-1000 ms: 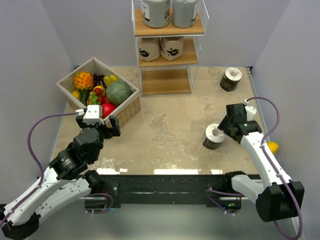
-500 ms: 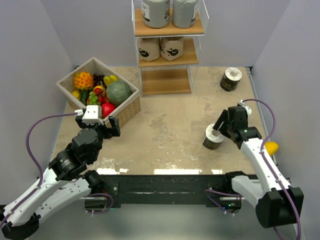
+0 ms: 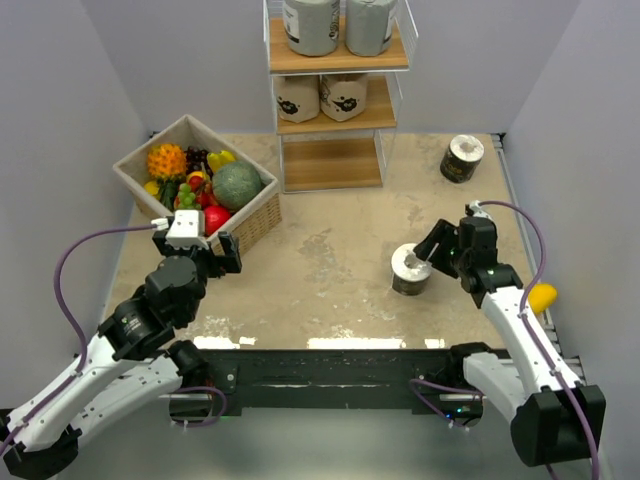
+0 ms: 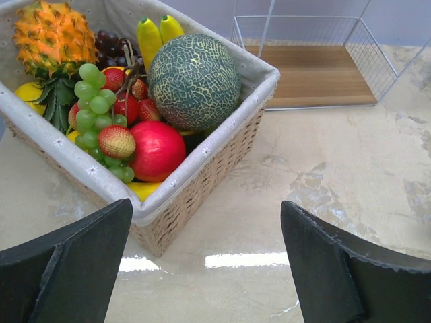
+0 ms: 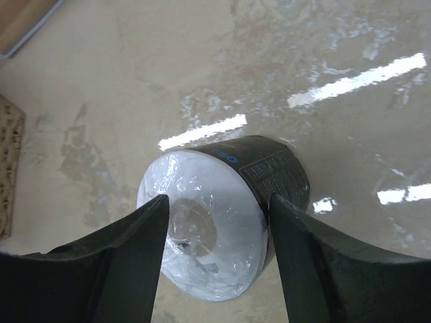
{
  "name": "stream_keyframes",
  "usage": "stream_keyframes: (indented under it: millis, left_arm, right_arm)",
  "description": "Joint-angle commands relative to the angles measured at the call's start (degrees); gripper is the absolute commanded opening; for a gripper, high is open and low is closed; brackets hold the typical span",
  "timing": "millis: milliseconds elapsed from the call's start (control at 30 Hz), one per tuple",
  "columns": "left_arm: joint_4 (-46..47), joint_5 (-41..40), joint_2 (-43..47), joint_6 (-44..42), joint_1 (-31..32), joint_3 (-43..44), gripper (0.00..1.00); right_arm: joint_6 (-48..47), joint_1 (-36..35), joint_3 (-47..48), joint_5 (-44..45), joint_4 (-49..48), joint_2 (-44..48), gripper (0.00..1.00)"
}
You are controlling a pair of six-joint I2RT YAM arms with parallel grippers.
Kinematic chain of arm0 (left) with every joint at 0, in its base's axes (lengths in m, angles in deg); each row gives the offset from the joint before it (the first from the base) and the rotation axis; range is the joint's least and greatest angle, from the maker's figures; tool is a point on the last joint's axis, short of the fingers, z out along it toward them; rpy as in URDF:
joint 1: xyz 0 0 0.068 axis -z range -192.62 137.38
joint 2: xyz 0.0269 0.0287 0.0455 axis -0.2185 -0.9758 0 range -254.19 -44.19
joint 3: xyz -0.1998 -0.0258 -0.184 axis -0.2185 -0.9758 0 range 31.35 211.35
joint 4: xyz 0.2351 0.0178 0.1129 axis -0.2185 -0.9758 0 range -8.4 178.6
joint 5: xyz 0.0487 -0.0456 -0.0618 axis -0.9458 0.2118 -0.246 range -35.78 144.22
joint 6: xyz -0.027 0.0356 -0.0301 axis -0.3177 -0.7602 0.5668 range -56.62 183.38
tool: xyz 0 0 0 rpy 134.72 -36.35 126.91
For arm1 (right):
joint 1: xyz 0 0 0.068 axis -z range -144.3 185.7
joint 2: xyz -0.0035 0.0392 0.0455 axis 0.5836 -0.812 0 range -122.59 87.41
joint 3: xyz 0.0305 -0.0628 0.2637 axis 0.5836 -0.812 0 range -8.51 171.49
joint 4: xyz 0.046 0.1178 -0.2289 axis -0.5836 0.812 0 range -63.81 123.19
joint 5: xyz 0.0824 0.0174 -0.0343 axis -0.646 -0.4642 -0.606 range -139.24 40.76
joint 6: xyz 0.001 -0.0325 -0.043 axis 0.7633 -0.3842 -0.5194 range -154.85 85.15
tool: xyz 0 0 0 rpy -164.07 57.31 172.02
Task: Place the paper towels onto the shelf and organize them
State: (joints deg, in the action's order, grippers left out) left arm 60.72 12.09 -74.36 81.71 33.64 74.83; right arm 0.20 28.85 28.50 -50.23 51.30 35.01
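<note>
A dark-wrapped paper towel roll (image 3: pixel 409 271) with a pale top stands on the table right of centre. My right gripper (image 3: pixel 421 260) is shut on it, one finger at its top (image 5: pixel 202 229) and the other at its side. A second dark roll (image 3: pixel 462 158) stands at the back right. The shelf (image 3: pixel 331 165) holds two grey rolls (image 3: pixel 311 25) on its top board and two tan printed rolls (image 3: pixel 299 98) on the middle board. Its bottom board (image 4: pixel 316 74) is bare. My left gripper (image 3: pixel 196 250) hangs open by the basket's near corner, with nothing between its fingers (image 4: pixel 81 256).
A wicker fruit basket (image 3: pixel 252 216) full of fruit stands at the back left, close in front of my left gripper (image 4: pixel 207 208). A yellow mango (image 3: pixel 541 297) lies at the table's right edge beside the right arm. Grey walls close in both sides.
My right gripper has closed on the dark roll and shifted it a little to the left. The left arm has not moved.
</note>
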Motion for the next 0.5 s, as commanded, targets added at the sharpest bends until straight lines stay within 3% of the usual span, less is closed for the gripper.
stream_keyframes:
  millis: [0,300,467]
  left_arm:
    - [2.3,-0.15,-0.59,-1.1,-0.03,0.37,0.96]
    - [2.13,0.29,-1.73,-1.01,-0.03,0.37,0.96]
    - [1.95,0.21,-2.17,-0.92,0.06,0.37,0.95]
  right_arm:
    - [5.01,-2.36,-0.89,-8.5,-7.34,2.39,0.64]
    - [17.15,-18.7,-0.89,-7.0,-19.38,-2.53,0.63]
    - [14.45,-19.52,2.71,-3.32,-13.7,-3.94,0.66]
